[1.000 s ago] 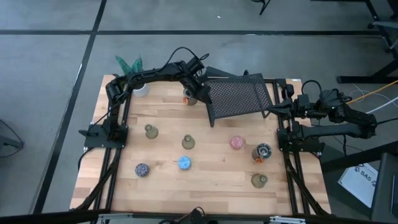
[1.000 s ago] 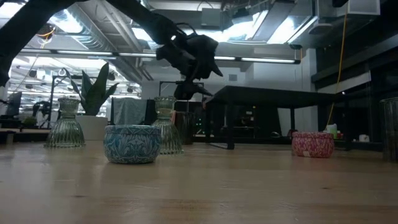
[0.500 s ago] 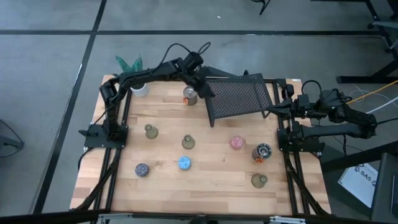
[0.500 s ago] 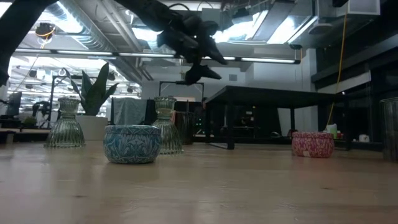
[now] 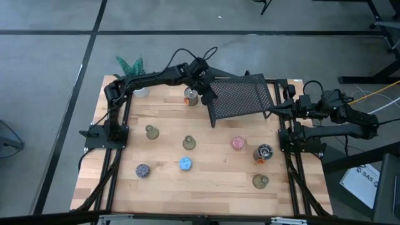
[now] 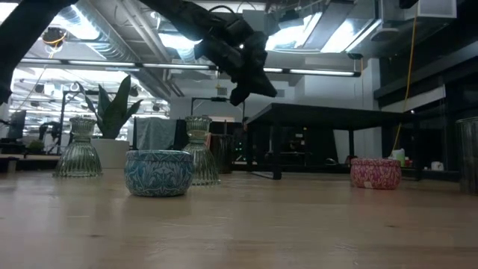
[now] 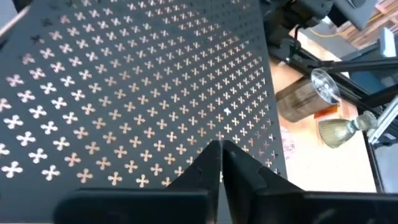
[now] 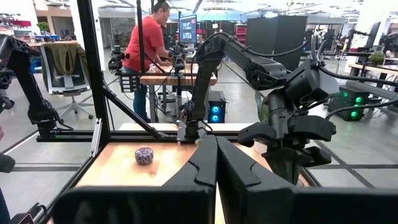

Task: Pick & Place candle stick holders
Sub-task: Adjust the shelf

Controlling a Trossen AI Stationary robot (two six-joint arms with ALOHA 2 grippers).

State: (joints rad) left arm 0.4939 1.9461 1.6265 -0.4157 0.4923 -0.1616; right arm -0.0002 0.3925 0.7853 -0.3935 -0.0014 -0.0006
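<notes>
1. Overhead, the left gripper [image 5: 207, 95] hangs at the far side of the table [image 5: 219, 181], over the near-left edge of the black mesh rack [image 5: 240, 95], its fingers pressed together with nothing between them.
2. Just beside it, a silvery holder [image 5: 190, 95] with an orange accent stands on the table by the rack's left edge, apart from the fingers.
3. The right gripper [image 8: 216, 163] waits at the table's right edge, fingers together and empty.
4. A second silvery holder [image 5: 264, 152] stands near the right edge, with a pink holder [image 5: 237, 143] just to its left.
5. Two olive holders [image 5: 151, 132] [image 5: 189, 143] stand mid-table, and a third [image 5: 260, 181] near the front right.
6. A blue holder [image 5: 185, 164] and a speckled holder [image 5: 142, 170] sit toward the front left.
7. A potted plant [image 5: 130, 65] sits at the far-left corner.
8. Beyond the table, a person [image 8: 148, 46] in a red shirt stands at a bench.
</notes>
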